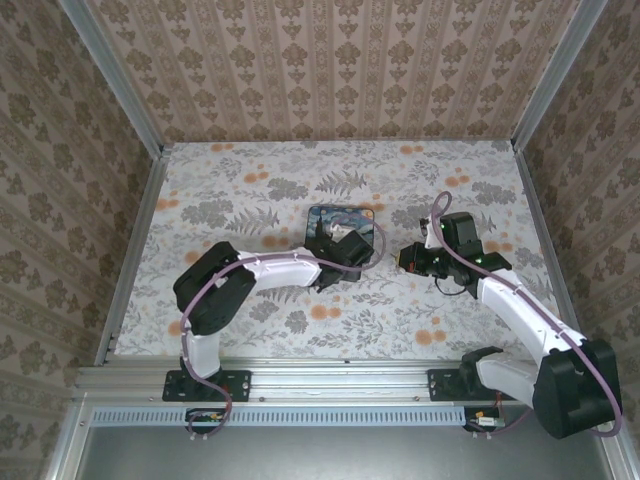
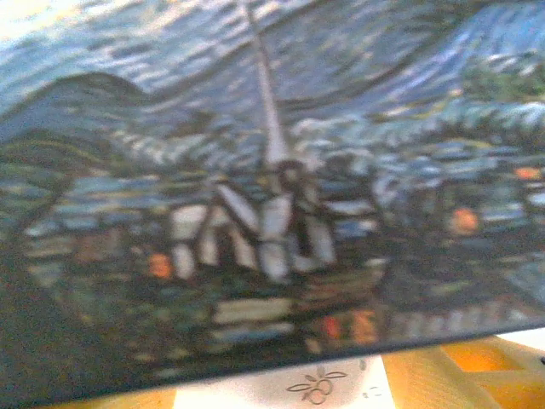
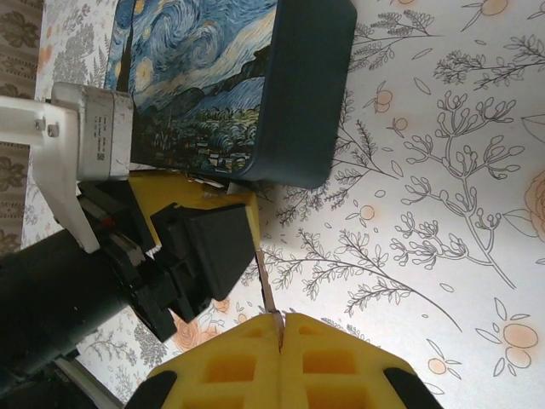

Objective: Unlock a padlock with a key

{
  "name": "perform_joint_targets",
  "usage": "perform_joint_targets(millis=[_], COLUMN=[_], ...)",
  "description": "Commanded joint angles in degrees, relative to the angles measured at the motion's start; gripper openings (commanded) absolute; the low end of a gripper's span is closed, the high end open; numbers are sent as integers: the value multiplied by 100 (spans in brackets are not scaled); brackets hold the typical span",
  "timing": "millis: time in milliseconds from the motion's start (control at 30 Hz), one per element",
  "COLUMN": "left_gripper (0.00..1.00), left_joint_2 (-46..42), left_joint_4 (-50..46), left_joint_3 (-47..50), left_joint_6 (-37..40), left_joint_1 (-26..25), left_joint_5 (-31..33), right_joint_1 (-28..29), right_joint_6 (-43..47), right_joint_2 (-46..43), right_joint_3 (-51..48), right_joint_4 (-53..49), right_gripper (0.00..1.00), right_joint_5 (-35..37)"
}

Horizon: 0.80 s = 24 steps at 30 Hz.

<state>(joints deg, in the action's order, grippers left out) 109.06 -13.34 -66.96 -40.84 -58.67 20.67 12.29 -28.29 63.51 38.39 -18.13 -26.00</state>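
Blue box point(image 1: 330, 215) from above: left pincer point(image 1: 345, 250) over its near edge, right pincer point(image 1: 404, 258) just right of it. Left wrist: pads point(image 2: 451, 377) apart, facing the box. Right wrist: clamped on a key point(image 3: 266, 285) near the box; where the padlock is, I cannot tell.

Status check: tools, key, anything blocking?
Left tool open, at the blue box's edge. Right tool shut on a thin metal blade, likely the key. Blade tip close to left tool; nothing between them.
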Motion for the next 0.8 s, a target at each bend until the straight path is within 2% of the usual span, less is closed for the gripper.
perform_joint_targets(millis=[0, 233, 400, 667, 767], left_gripper=[60, 51, 44, 41, 36], left_joint_2=[133, 256, 311, 396, 427], left_joint_4=[-84, -491, -472, -473, -444], left_joint_3=[-120, -287, -304, -292, -337], left_joint_6=[-295, -550, -543, -707, -666], left_joint_1=[-84, -84, -84, -92, -96], left_joint_5=[479, 705, 641, 614, 603], right_joint_1=[-34, -82, -89, -92, -90], right_joint_6=[85, 130, 100, 76, 76], right_joint_2=[6, -65, -58, -31, -14], right_joint_3=[-82, -147, -205, -227, -218], right_joint_4=[153, 100, 159, 176, 168], right_gripper=[0, 0, 0, 0, 0], right_joint_5=[-199, -221, -232, -266, -265])
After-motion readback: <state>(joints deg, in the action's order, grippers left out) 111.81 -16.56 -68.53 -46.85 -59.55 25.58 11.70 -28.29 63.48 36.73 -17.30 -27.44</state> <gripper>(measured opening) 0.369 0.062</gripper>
